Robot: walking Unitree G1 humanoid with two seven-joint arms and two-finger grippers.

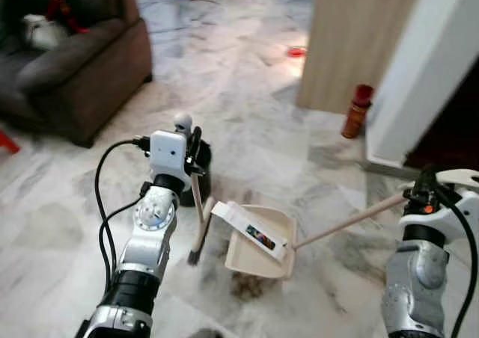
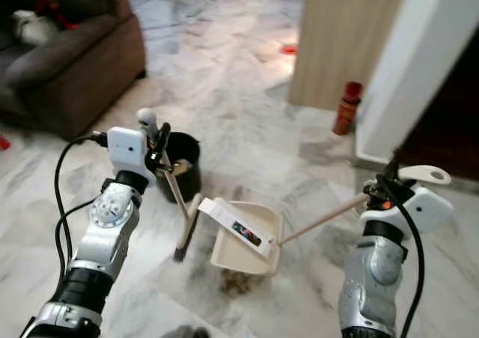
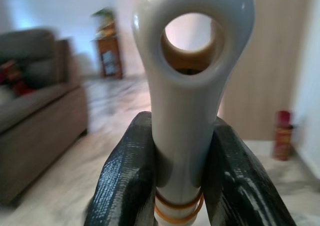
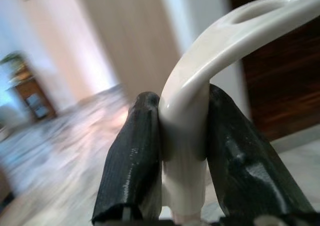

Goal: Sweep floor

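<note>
The left claw (image 3: 182, 171) is closed tight on the top of the brush (image 1: 197, 217) handle, which has a round hole in its end. The brush stands almost straight up, and its dark bristles touch the marble floor (image 1: 247, 121). The right claw (image 4: 182, 151) is squeezed shut on the curved white end of the dustpan (image 1: 258, 250) handle. The cream dustpan sits on the floor just beside the brush, with brown dirt (image 1: 243, 284) at its front lip. A black bin (image 2: 179, 175) stands behind the brush. A sofa (image 1: 71, 72) is well apart.

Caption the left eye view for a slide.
Left gripper holds a broom beside the dustpan, whose handle the right gripper grips.
</note>
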